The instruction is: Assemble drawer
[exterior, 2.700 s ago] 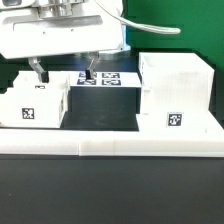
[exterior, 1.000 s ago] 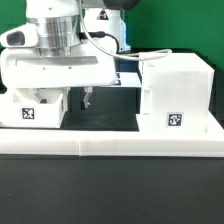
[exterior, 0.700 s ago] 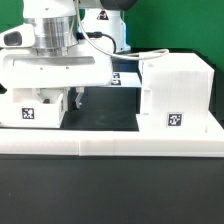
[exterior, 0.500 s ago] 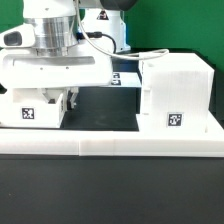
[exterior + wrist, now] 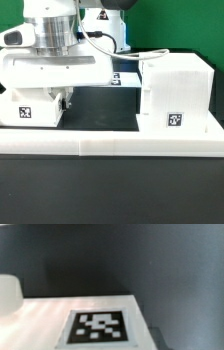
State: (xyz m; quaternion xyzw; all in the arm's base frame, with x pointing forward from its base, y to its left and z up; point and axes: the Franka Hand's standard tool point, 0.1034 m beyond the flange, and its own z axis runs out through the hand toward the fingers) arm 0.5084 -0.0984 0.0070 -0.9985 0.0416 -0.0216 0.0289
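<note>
At frame left the claw (image 5: pixel 58 100) hung low against the small tray (image 5: pixel 28 112) — spread or pinching, I couldn't tell — with the tall casing (image 5: pixel 176 92) at frame right.

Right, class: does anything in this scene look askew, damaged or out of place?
Nothing stands out. The small white plastic box tray sits level and the tall white hollow casing stands upright, both behind the long low white rail; no damage or spill shows.

the exterior view sits low and near, looking level over the long low white rail (image 5: pixel 110 146) at the white robot arm (image 5: pixel 55 65). the wrist view hangs close over the small white plastic box tray (image 5: pixel 50 311) both share.
</note>
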